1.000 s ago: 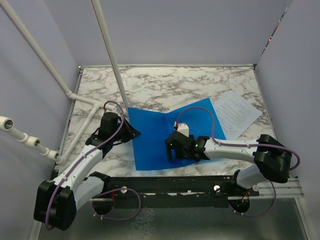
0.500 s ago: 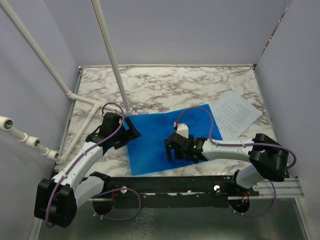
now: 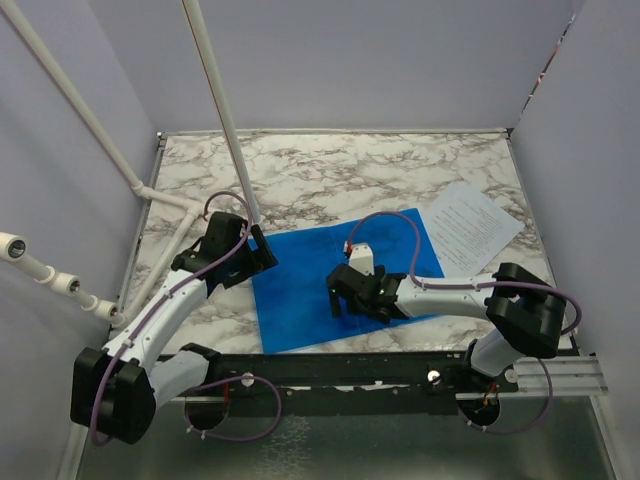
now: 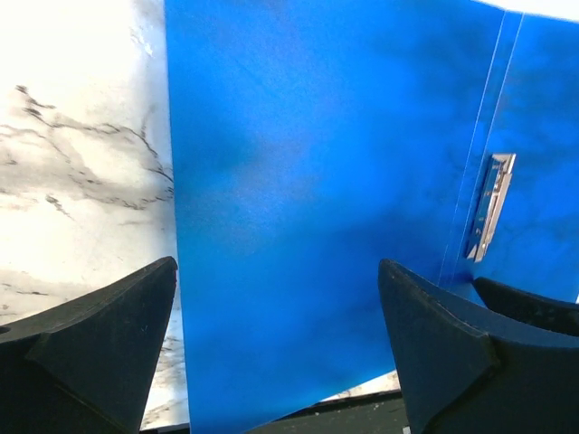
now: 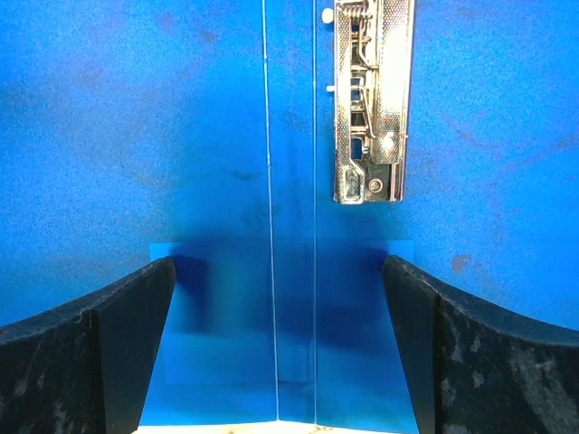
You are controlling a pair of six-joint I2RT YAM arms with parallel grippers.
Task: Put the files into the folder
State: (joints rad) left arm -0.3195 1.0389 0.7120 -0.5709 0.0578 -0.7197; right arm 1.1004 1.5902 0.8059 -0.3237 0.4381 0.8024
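The blue folder [image 3: 300, 300] lies open and flat on the marble table, its metal clip [image 5: 371, 108] to the right of the spine. My left gripper [image 3: 262, 255] stands open over the folder's left cover [image 4: 317, 181], near that cover's left edge, with nothing between its fingers. Over the spine [image 5: 289, 226], by the folder's near edge, my right gripper [image 3: 338, 300] is also open and empty. The files [image 3: 475, 228], white printed sheets, rest on the table beyond the folder's right edge, partly tucked under that corner.
A white pipe frame [image 3: 220, 110] rises from the table just behind the folder's left corner, close to my left wrist. Lilac walls close in the marble table [image 3: 330, 170] on three sides. A black rail [image 3: 330, 370] runs along the near edge.
My left gripper let go of the raised left cover and opened. The cover dropped flat to the left. The left arm drew back a little; the right gripper hardly moved.
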